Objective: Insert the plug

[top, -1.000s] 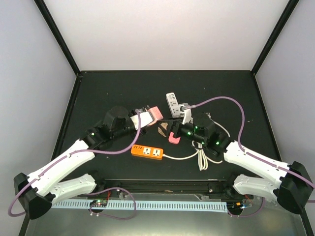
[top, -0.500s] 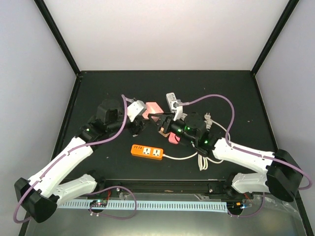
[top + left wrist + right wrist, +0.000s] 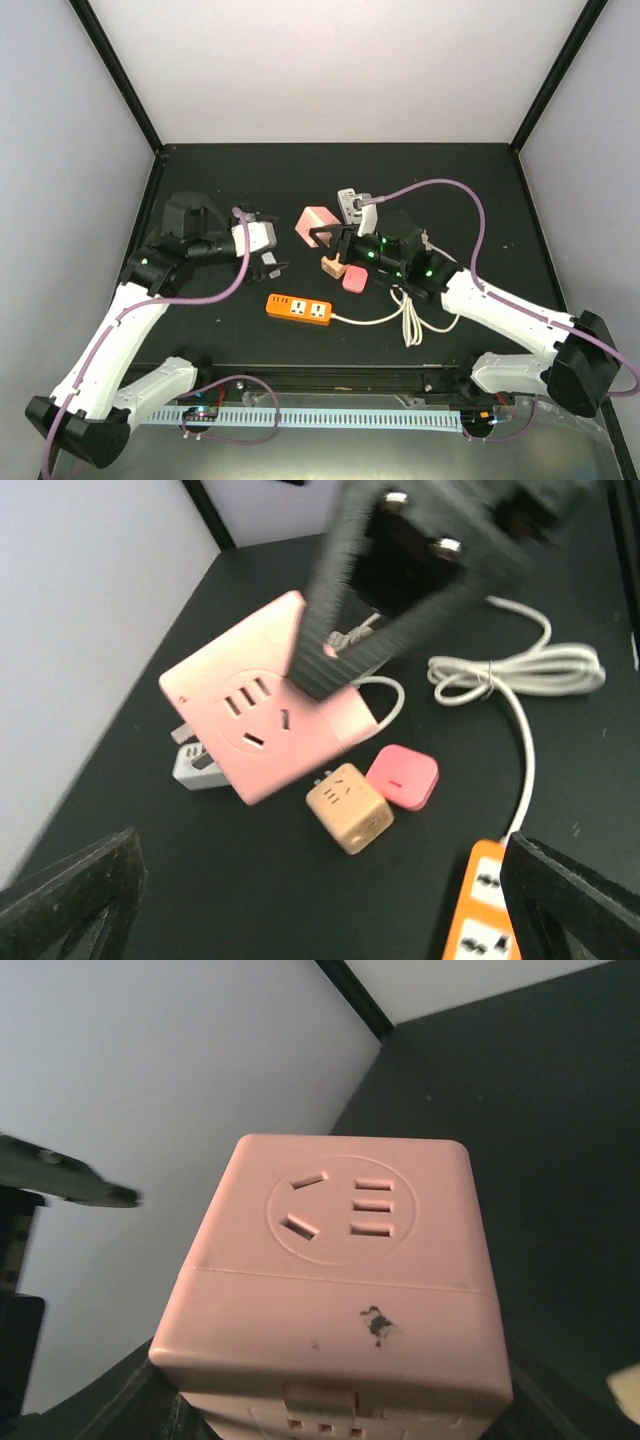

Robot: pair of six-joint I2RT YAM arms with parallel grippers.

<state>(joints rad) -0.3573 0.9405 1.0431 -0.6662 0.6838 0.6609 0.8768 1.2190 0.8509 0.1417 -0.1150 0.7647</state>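
– So, where's the plug job at?
– Not done. Nearest in the top view, the flat orange plastic power strip [image 3: 299,309] lies on the black table [image 3: 200,180] w/ its sockets bare, nothing plugged in.
– And the plug itself?
– Prob. the pale pink plastic cube adaptor [image 3: 315,219], round socket face up. It's further back, apart from the strip, just past the small tan cube adaptor [image 3: 333,266] and the flat pink square pad [image 3: 353,281]. It's held up off the table by the right gripper. Carry & push-in are left, imo.
– Grippers?
– Left gripper [image 3: 270,262]: jaws wide apart, empty, over bare table left of the strip, touching nothing.
– Right one?
– Right gripper [image 3: 330,243]: fingers straddle the pink cube's near end, and in the right wrist view the cube fills the space btw them. They're clamped on it.
– Anything beyond?
– A white-grey plastic adaptor [image 3: 349,205], just behind the pink cube.
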